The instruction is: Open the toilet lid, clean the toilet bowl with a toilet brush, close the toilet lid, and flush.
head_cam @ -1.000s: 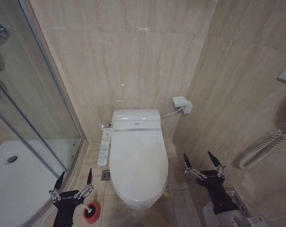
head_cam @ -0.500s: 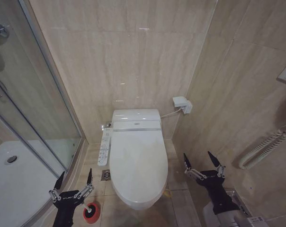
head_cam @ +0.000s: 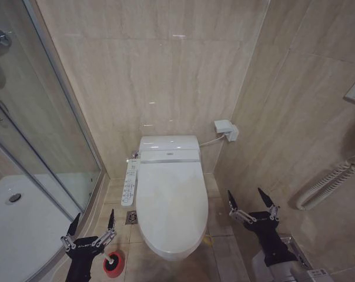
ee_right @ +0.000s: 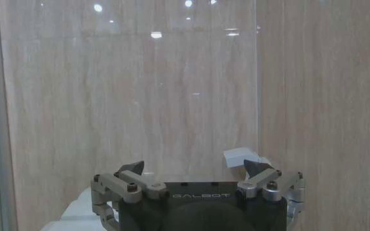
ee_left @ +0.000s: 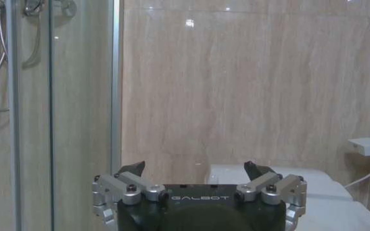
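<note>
**Lid down, both grippers empty**

Large white glossy oval plastic toilet lid lies shut over the bowl, betw. left gripper & right gripper, both w/ fingers spread. Prob. light, stiff, slippery: hook front rim, lift slowly.

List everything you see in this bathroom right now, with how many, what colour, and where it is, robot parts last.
toilet lid: one, white, shut over the toilet bowl, centre of the floor.
button strip: one, white, on the toilet's side toward the shower.
toilet brush: one, white handle, standing in a red cup on the floor by the left gripper.
wall box: one, white, on the wall beside the tank, with a cord.
shower glass: clear, left of the toilet.
coiled cord: one, white, hanging in a loop on the right wall.
left gripper: one, black and silver, open, low beside the cup.
right gripper: one, black and silver, open, right of the toilet.
</note>
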### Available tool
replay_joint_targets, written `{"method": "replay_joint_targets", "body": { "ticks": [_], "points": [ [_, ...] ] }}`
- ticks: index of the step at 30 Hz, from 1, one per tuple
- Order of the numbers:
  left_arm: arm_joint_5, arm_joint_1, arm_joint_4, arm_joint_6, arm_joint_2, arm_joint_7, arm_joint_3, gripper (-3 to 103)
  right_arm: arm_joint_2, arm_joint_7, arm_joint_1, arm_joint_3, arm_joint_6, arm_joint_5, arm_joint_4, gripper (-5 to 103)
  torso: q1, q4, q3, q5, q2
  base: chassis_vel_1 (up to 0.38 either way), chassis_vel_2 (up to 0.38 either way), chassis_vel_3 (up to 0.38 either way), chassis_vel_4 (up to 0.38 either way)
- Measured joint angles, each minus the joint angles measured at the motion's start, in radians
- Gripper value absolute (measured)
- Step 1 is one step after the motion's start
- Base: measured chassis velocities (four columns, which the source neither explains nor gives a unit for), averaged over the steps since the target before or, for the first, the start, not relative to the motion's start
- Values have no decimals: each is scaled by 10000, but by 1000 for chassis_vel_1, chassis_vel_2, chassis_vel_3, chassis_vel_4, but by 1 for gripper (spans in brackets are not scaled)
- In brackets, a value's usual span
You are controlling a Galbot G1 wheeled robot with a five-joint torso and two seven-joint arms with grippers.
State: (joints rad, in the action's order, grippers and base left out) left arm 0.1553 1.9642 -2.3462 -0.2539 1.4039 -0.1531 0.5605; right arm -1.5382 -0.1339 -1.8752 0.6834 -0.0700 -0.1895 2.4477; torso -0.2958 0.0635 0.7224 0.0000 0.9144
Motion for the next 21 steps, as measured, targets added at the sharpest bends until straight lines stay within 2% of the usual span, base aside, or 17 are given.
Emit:
{"method": "replay_joint_targets", "body": {
  "ticks": [21],
  "points": [
    [0,0,0,0,0,0,0,100,0,0,0,0,0,0,-1,100,0,0,0,0,0,0,0,0,0]
  ]
}}
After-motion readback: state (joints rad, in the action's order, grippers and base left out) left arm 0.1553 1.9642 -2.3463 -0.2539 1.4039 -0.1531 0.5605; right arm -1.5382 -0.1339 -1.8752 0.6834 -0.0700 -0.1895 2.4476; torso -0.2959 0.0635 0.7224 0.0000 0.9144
